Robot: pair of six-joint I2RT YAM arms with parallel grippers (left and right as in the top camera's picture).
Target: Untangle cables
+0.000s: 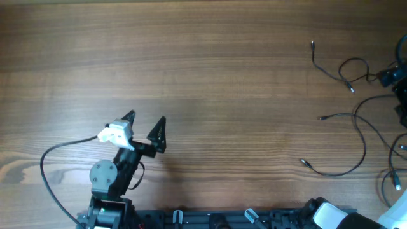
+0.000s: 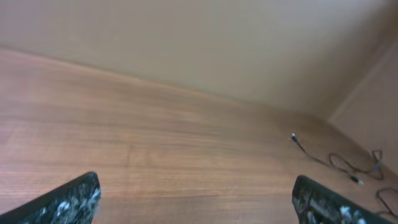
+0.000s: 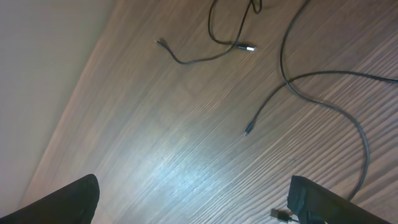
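Several thin black cables (image 1: 353, 116) with small plugs lie in loose strands on the wooden table at the right side. They also show in the right wrist view (image 3: 329, 107) and far off in the left wrist view (image 2: 301, 146). My left gripper (image 1: 145, 124) is open and empty over bare wood at the lower left, far from the cables. My right gripper (image 3: 193, 186) is open and empty above the table. One cable plug (image 3: 280, 214) lies just beside its right finger. In the overhead view part of the right arm (image 1: 327, 215) shows at the bottom edge, and its gripper at the right edge.
My right gripper hangs over the table at the right edge, and cable strands run beneath it. The left arm's own thicker black cable (image 1: 48, 159) loops at the lower left. A pale wall (image 2: 217, 37) rises behind the table.
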